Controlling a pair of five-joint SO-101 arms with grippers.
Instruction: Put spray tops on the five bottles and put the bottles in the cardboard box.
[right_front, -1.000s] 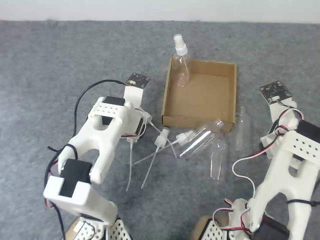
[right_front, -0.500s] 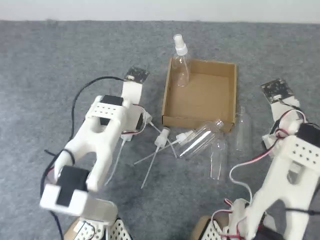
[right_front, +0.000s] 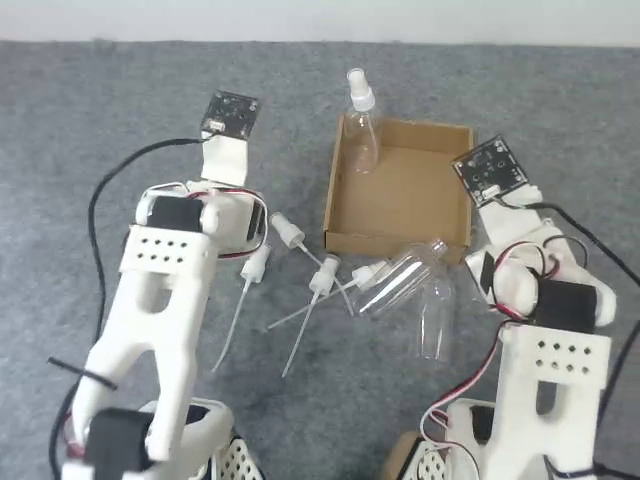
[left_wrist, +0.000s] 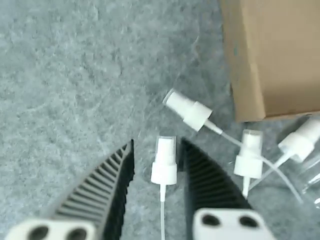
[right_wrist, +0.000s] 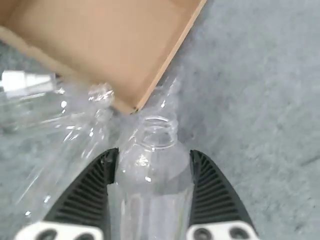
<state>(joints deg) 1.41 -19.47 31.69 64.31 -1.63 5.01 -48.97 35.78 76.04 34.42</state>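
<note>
— Left of the cardboard box (right_front: 385, 242) in the high view, how is your left gripper (left_wrist: 156, 147)?
— I have it released, jaws well above a spray top (left_wrist: 164, 162) lying on the carpet (right_front: 100, 100).
— And the right gripper (right_wrist: 153, 152)?
— Lower right of the box, around an uncapped bottle (right_wrist: 152, 175); it's clenched.

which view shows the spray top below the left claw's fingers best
The left wrist view: the spray top lies below the fingers of the open left claw, head and upper tube plain. The high view shows it small beside that arm, with its whole thin tube on the carpet.
</note>
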